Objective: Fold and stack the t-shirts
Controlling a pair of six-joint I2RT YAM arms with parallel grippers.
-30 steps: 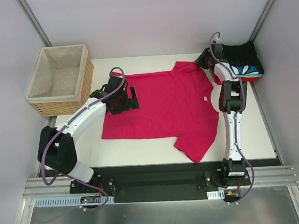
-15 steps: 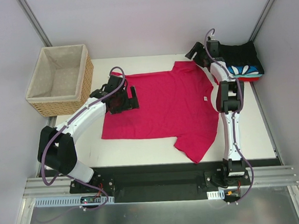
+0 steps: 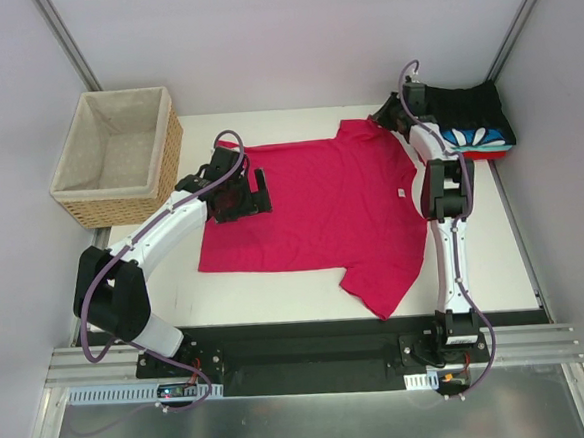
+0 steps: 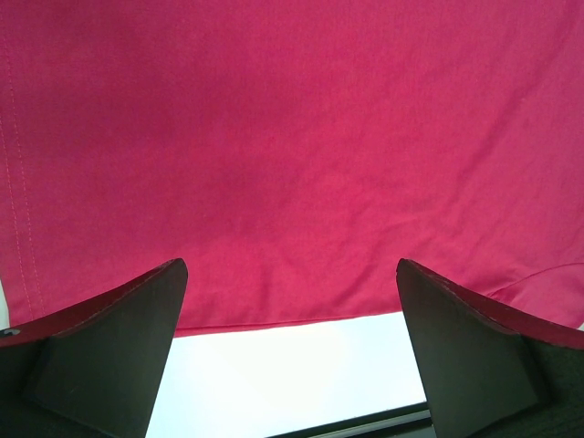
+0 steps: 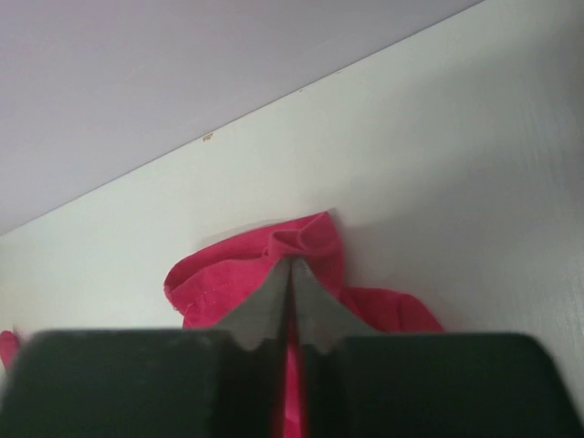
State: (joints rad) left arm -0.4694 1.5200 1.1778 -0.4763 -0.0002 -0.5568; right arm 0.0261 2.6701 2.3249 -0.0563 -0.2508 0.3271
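Pinching the far sleeve (image 5: 306, 239) of the crimson tee (image 3: 321, 202), the right gripper (image 5: 290, 269) has its jaws closed on bunched cloth. The tee lies flat mid-table, hem left, collar right. The left gripper (image 4: 290, 274) hovers wide open over the hem end.

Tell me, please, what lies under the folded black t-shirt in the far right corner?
Under the black t-shirt shows a blue-white patterned shirt, then a red shirt below. The rest of both is covered; further layers cannot be seen.
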